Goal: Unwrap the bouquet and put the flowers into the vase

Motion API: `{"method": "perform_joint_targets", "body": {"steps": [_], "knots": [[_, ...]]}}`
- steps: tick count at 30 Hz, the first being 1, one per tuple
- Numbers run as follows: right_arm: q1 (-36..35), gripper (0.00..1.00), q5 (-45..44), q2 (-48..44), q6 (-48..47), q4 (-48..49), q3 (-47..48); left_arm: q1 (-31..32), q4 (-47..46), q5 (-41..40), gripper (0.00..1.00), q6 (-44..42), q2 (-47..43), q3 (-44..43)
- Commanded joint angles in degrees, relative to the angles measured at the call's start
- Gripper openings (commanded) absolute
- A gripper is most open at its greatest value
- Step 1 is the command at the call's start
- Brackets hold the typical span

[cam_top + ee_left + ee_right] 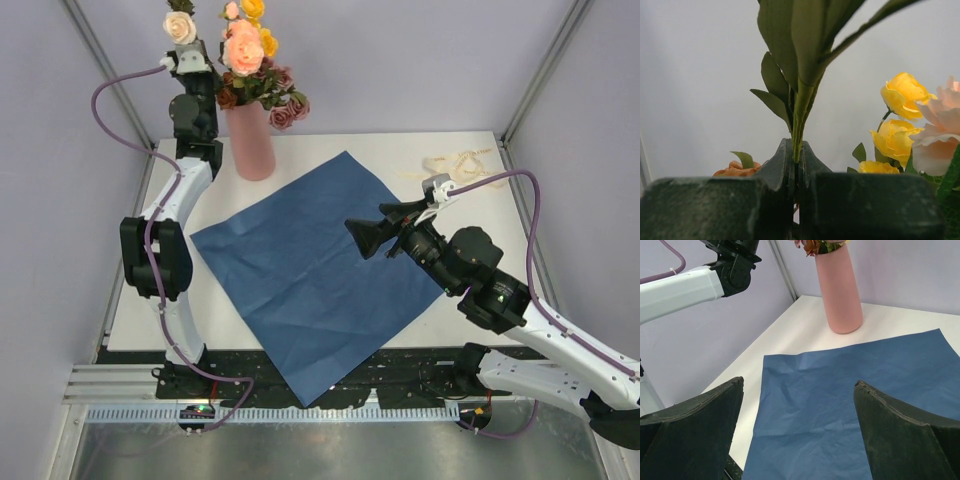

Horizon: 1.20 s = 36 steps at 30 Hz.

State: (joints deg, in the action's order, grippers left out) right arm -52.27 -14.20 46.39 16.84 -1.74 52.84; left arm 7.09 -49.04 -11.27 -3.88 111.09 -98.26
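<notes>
Spreading over the white desk (470,200), the blue paper (310,290) lies flat just in front of the vase (251,145), which holds several flowers (250,50). Just left of the vase's blooms, the left pincer (796,150) is clamped tight on one green stem (801,100). Right of the vase, over the paper, the right pincer (799,384) hangs spread wide and empty. A cream ribbon (450,162) lies well right of the vase.

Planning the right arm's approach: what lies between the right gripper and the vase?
From the right gripper: flat blue paper, then bare table up to the vase. Nothing stands there, shown in the right wrist view.
</notes>
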Motion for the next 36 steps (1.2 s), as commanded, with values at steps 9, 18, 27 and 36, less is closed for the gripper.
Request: {"method": "perform_joint_targets", "body": {"steps": [9,18,27,36], "knots": [[0.77,0.95,1.71,0.63,0.47,3.58,1.92,-0.32,7.29,6.35,0.00,7.75,-6.41,-0.01],[1.12,0.95,2.33,0.89,0.65,3.76,1.65,-0.32,7.11,6.17,0.00,4.14,-6.24,0.08],[1.73,0.95,3.21,1.07,1.09,4.02,1.48,-0.32,7.47,6.35,0.00,1.34,-3.34,-2.55],[2.26,0.95,3.73,1.16,1.44,4.29,1.13,-0.24,9.57,6.87,0.00,0.80,0.79,-8.35]]}}
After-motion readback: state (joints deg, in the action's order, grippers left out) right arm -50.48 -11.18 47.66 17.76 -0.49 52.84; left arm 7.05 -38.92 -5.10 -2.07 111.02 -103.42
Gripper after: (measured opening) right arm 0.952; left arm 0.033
